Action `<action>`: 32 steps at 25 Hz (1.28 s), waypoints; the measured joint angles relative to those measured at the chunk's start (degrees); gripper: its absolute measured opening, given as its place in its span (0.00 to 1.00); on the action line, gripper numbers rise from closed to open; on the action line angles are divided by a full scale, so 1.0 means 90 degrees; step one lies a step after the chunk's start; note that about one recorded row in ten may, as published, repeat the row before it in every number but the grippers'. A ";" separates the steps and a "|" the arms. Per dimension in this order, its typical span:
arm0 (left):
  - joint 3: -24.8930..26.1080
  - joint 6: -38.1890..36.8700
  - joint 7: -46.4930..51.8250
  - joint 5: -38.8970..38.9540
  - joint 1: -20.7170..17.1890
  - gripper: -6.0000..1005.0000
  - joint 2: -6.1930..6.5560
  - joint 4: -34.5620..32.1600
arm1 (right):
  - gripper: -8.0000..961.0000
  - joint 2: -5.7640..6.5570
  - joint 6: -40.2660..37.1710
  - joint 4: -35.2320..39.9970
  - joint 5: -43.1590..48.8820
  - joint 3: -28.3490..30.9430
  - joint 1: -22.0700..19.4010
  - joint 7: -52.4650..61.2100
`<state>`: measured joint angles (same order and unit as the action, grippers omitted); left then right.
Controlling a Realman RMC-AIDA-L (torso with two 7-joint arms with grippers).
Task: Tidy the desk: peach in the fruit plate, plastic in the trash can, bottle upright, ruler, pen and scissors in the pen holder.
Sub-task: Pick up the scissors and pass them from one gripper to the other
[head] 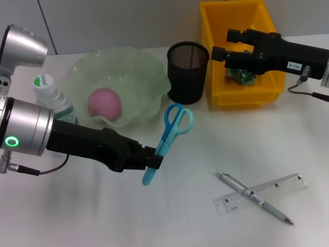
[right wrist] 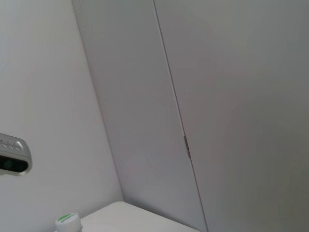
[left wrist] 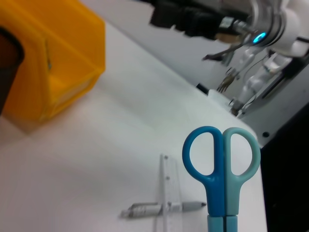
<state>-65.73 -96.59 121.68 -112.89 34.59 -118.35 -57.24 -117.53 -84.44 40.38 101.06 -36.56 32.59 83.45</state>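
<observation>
I am taking the black mesh pen holder (head: 188, 72) as my landmark. My left gripper (head: 154, 157) is reaching in on the near-left side of the pen holder, and its jaws are clamping the blades of the blue scissors (head: 169, 138), whose handles are pointing up toward the holder; they are hanging above the table (head: 169, 216), not yet inside the holder. In the left wrist view I am seeing the scissor handles (left wrist: 221, 157) closed together.

Just left of the pen holder the pale green fruit plate (head: 139, 67) is holding the pink peach (head: 105, 102). Farther left, beyond the plate, the bottle (head: 51, 95) with its white cap is standing upright. Touching the holder's right side, the yellow bin (head: 241, 98) is serving as the trash can, and a green crumpled plastic piece (head: 241, 75) is lying inside it. My right gripper (head: 224, 50) is hovering over that bin; it is open.

Well to the near-right of the holder, the pen (head: 254, 198) is lying crossed under the clear ruler (head: 262, 193) on the table.
</observation>
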 joint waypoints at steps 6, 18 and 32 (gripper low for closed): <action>0.0009 0.0000 -0.0426 0.0339 -0.0043 0.21 -0.0002 0.0171 | 0.85 -0.0014 0.0068 -0.0034 0.0000 0.0000 0.0036 -0.0011; 0.0223 0.0047 -0.1549 0.1069 -0.0080 0.21 -0.0017 0.0780 | 0.85 -0.0062 0.0205 -0.0141 0.0000 0.0000 0.0166 -0.0064; 0.0279 0.0643 -0.3719 0.2324 -0.0321 0.21 -0.0032 0.1759 | 0.85 -0.0076 0.0486 -0.0312 -0.0248 0.0007 0.0262 -0.0270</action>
<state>-63.22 -90.80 88.21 -91.97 31.70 -118.63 -41.41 -118.21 -80.06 37.57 98.83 -36.49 34.95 81.01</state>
